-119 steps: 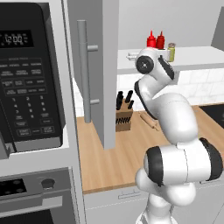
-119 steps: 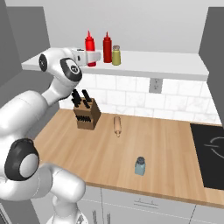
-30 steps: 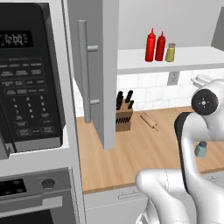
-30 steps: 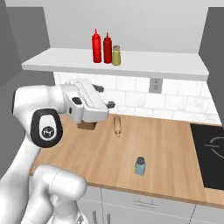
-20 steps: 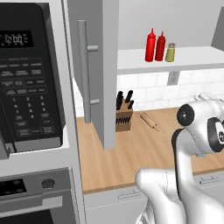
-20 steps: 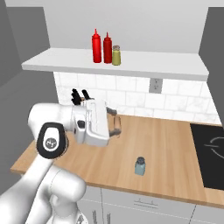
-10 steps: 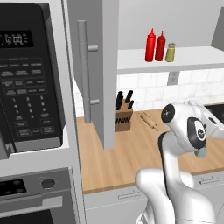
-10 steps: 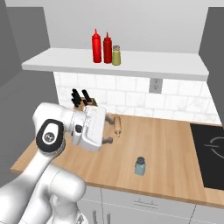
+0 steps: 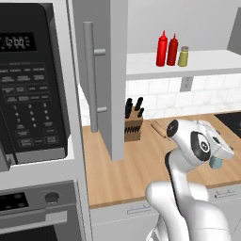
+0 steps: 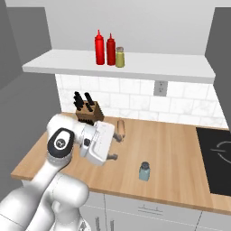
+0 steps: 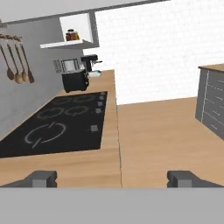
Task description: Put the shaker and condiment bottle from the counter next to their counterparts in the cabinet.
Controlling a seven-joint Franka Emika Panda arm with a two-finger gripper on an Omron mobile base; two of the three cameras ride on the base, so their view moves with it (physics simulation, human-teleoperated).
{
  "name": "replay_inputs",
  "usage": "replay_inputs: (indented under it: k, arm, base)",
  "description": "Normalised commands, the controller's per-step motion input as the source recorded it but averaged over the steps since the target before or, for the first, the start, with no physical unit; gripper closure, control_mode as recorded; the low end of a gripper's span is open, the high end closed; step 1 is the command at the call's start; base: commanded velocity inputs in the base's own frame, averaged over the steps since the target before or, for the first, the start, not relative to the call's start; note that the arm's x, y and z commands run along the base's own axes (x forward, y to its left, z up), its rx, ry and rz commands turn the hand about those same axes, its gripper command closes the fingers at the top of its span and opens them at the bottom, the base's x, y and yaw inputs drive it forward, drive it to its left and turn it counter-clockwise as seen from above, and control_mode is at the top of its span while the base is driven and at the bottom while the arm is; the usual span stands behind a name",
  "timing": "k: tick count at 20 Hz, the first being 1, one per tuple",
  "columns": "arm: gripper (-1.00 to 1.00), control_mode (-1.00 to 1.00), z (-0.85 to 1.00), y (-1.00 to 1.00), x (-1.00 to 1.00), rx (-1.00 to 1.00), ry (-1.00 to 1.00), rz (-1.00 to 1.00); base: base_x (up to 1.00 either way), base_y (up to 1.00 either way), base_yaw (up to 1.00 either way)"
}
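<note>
Two red squeeze bottles stand side by side on the white shelf [image 10: 149, 67] of the open cabinet [image 9: 117, 70]: the condiment bottle [image 10: 99, 47] on the left, touching or almost touching the darker red bottle [image 10: 110, 49]. Just right of those stands one yellow-green shaker [image 10: 120, 57]. To the right of this trio the shelf board runs bare to its far right end.

One pale blue-grey shaker [image 10: 144, 171] stands upright on the wooden counter [image 10: 171, 149], near the front edge, with open wood on every side. At the back of the counter sit one knife block [image 10: 88, 113] and, to its right, one rolling pin [image 10: 121, 128]. One black cooktop [image 10: 216, 153] takes the right end.

The gripper [image 10: 113, 146] hangs low over the counter, left of the shaker and well apart from it, jaws spread wide and holding nothing. In the hand view both fingertips [image 11: 41, 178] sit far apart.
</note>
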Motion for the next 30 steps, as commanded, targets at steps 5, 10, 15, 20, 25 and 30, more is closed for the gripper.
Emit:
replay_inputs:
  k: [5, 10, 15, 20, 25, 30]
  arm:
    - [-1.00, -1.00, -0.89, -0.26, -0.07, -0.03, -0.06, -0.02]
    - [-1.00, -1.00, -0.73, -0.25, -0.06, -0.02, -0.02, -0.02]
    - [-1.00, -1.00, -0.85, 0.17, 0.05, -0.19, 0.04, 0.00]
    - [-1.00, -1.00, -0.84, 0.01, 0.04, -0.15, 0.00, 0.00]
    - [-1.00, -1.00, -1.00, 0.04, 0.01, -0.16, 0.01, 0.00]
    - [-1.00, -1.00, -0.80, 0.07, 0.07, -0.13, 0.01, 0.00]
  base:
    - [0.00, 0.00, 0.00]
    - [0.00, 0.00, 0.00]
    - [0.00, 0.00, 0.00]
    - [0.00, 0.00, 0.00]
    - [0.00, 0.00, 0.00]
    - [0.00, 0.00, 0.00]
